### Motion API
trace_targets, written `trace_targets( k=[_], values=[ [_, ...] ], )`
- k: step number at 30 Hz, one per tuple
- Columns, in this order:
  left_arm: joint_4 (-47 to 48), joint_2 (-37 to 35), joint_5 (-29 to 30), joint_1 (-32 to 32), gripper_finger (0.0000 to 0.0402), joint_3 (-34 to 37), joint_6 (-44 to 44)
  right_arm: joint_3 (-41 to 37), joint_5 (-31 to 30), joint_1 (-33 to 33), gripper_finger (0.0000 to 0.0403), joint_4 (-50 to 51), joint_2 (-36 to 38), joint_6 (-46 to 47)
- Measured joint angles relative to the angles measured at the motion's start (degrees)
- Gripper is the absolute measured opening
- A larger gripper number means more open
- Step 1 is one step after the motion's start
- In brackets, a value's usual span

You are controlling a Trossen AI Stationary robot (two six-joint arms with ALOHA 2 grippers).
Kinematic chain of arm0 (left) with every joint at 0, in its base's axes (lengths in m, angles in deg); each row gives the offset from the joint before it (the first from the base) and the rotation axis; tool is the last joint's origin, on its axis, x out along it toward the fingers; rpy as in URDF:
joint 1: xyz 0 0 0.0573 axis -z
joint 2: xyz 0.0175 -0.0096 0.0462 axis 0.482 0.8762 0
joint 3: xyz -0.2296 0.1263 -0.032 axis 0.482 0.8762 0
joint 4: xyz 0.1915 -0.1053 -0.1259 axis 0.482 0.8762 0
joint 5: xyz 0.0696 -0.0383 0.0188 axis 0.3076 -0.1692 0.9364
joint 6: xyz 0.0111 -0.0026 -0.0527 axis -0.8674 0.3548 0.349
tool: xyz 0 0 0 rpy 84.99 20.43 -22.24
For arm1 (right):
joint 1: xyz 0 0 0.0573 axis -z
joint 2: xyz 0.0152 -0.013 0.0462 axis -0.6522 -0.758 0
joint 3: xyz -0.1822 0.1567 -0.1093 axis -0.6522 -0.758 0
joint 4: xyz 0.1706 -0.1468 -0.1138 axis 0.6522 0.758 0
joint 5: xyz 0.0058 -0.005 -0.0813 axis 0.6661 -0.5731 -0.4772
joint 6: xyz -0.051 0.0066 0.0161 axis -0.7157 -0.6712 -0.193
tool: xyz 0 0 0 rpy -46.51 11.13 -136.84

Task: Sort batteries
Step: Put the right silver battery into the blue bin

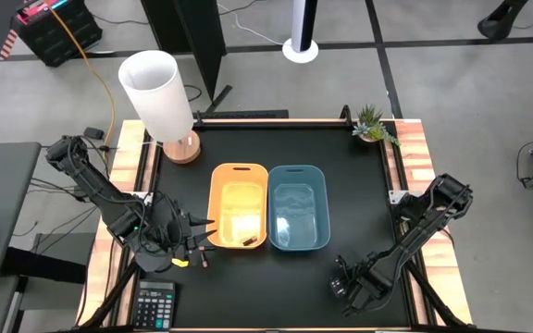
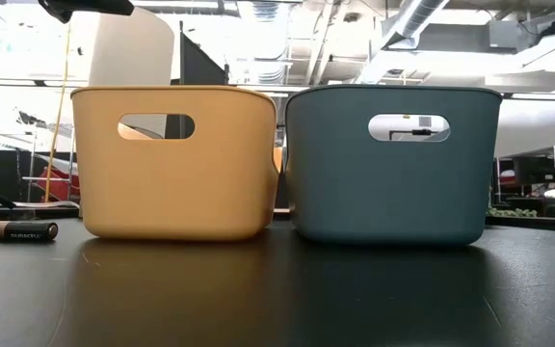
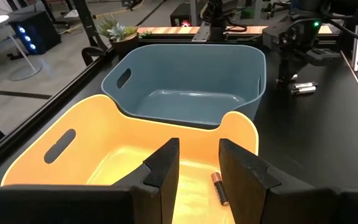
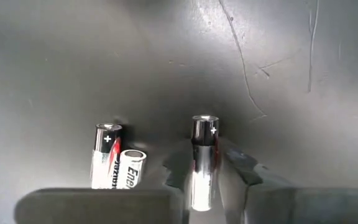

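The orange bin (image 1: 239, 205) and the blue bin (image 1: 299, 205) stand side by side at the table's middle. A reddish-brown battery (image 3: 220, 188) lies on the orange bin's floor. My left gripper (image 3: 197, 149) hovers open and empty over that bin's near left corner. Another dark battery (image 2: 22, 231) lies on the table left of the orange bin. My right gripper (image 4: 207, 158) is down at the table near its right near corner (image 1: 343, 282), shut on a silvery battery (image 4: 202, 155). Two more silvery batteries (image 4: 118, 163) lie side by side next to it. My right gripper pinches the silvery battery's body (image 4: 202, 177) between its two fingers, one on each long side. The fingers come from above, pointing down. The battery's plus end (image 4: 204, 121) sticks out past the fingertips. I cannot tell whether the battery still lies on the table.
A grey calculator (image 1: 154, 305) lies at the near left corner. A white lamp (image 1: 160, 102) stands at the far left and a small plant (image 1: 373, 125) at the far right corner. Bare black tabletop (image 1: 359, 213) lies right of the blue bin.
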Motion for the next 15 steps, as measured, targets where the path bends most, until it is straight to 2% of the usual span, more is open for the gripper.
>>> trace_targets(
  k=[7,15],
  values=[
    [0.0,0.0,0.0,0.0,0.0107,0.0,0.0,-0.7,0.0,0.0,0.0040,-0.7,0.2,-0.5],
    [0.2,0.0,0.0,0.0,0.0107,0.0,0.0,-0.7,-0.2,0.0,0.0032,0.2,0.3,-1.4]
  ],
)
